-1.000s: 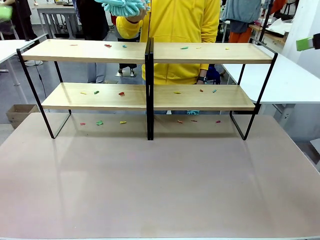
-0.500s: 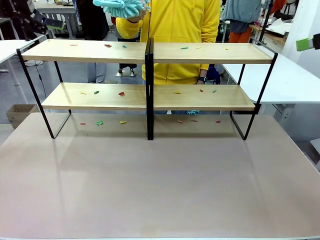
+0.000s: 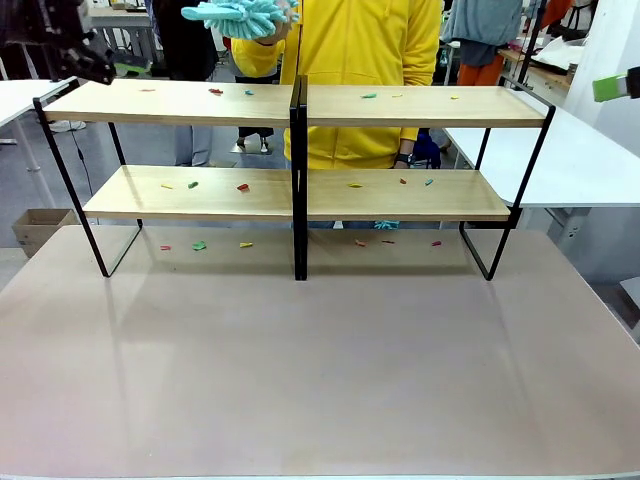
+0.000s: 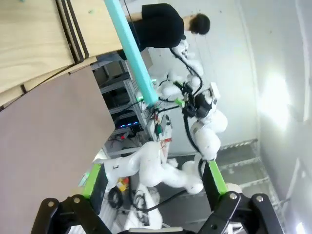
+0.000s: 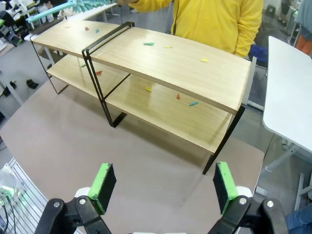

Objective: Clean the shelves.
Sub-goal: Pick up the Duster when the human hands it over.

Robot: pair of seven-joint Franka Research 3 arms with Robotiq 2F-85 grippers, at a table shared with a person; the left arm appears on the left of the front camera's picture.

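1. Left gripper (image 3: 95,62): now logged at 10 o'clock of the front view, close beside the top-left corner of the shelves (image 3: 420,106). A second ago only a green blur was noted at that frame edge. The fingers are spread fully apart and nothing is gripped.
2. Duster (image 3: 235,14): held aloft at 12 o'clock by its fluffy teal head in the person's hand (image 3: 272,30). It is shifted slightly toward 9 o'clock compared with a second ago. In the left wrist view its handle (image 4: 131,48) is seen ahead of the spread fingers, not between them.
3. Right gripper (image 5: 164,187): unmoved at 3 o'clock, wide open and empty.
4. Bearing on task: a handover of the duster to the left gripper is judged to be in preparation. No wiping is judged to be begun.
5. Shelves, location: set at 12 o'clock on the table (image 3: 320,380), along its far edge, between robot and person.
6. Shelves, condition: two light-wood tiers on a thin black frame, divided by a black centre post. Small coloured scraps (image 3: 242,187) are scattered over both boards and on the table beneath. The item is listed as uncleaned.
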